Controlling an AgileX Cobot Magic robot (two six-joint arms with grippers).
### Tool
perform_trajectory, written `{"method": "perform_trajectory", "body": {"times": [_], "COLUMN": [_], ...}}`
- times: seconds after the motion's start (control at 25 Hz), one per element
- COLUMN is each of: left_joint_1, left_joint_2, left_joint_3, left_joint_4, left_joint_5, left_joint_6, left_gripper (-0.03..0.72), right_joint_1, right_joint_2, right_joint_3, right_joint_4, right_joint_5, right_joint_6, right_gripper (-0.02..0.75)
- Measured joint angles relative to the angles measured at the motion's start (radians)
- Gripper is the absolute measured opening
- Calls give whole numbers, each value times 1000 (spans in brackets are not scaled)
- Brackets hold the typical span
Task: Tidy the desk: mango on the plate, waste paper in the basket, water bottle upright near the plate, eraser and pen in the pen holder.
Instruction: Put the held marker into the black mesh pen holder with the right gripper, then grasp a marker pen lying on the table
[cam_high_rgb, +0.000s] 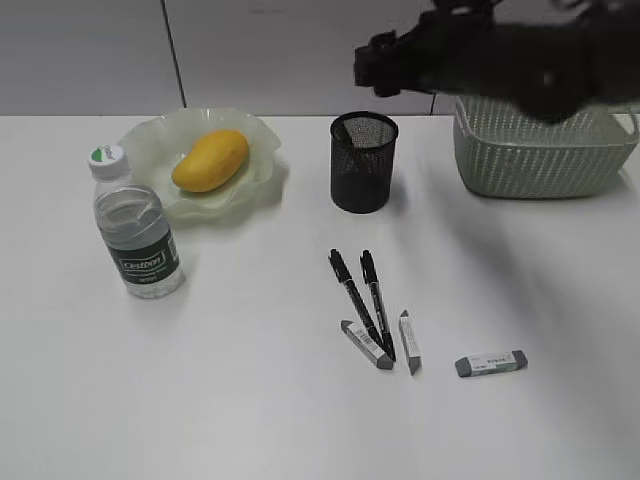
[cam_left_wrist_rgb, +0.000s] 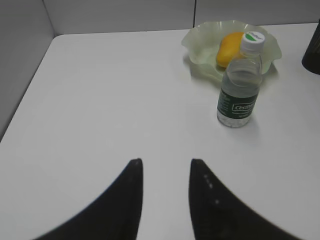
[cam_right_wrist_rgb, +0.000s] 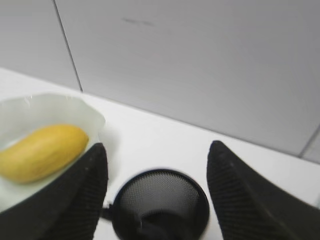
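Note:
The mango (cam_high_rgb: 210, 160) lies in the green wavy plate (cam_high_rgb: 150, 132). The water bottle (cam_high_rgb: 137, 228) stands upright just in front-left of the plate. Two black pens (cam_high_rgb: 349, 293) and three grey erasers (cam_high_rgb: 366, 343) lie on the desk (cam_high_rgb: 250, 400) in front of the black mesh pen holder (cam_high_rgb: 364, 162). The green basket (cam_high_rgb: 540, 155) stands at the back right. My right gripper (cam_high_rgb: 378, 65), blurred, hangs open and empty above the pen holder (cam_right_wrist_rgb: 160, 202). My left gripper (cam_left_wrist_rgb: 165, 162) is open and empty over bare desk; bottle (cam_left_wrist_rgb: 240, 90), plate (cam_left_wrist_rgb: 197, 42) and mango (cam_left_wrist_rgb: 227, 46) lie ahead. The waste paper is out of view.
A grey wall panel runs along the back edge of the desk. The right arm (cam_high_rgb: 520, 55) covers the basket's top rim. One eraser (cam_high_rgb: 491, 363) lies apart to the right of the pens. The desk's left edge (cam_left_wrist_rgb: 30, 90) meets a side wall.

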Motion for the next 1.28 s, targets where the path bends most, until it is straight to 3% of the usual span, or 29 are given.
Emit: {"method": "perform_trajectory", "body": {"times": [0.24,0.36,0.48,0.72,0.92,1.12,1.28], "left_joint_1": [0,0,0,0,0,0,0], "left_joint_2": [0,16,44,98,133,243,407], "left_joint_3": [0,0,0,0,0,-22,-88], "left_joint_4": [0,0,0,0,1,-10,-105], "left_joint_5": [0,0,0,-1,-2,-38,-91], "left_joint_6": [0,0,0,0,1,11,77], "left_gripper": [238,238,238,243,251,274,279], "right_joint_1": [1,1,1,1,1,1,1], "right_joint_2": [-393,-587,-800,-1283,-1651,-1824,-1849], "right_joint_3": [42,151,297,567,651,683,686], "right_joint_4": [-9,-3,13,23,24,24,24], "right_joint_5": [939,1234,1383,1442,1402,1331,1316], "right_joint_6": [-38,-41,-25,-13,-46,-53,-54], "right_gripper": [483,446,432,426,426,423,423]}}
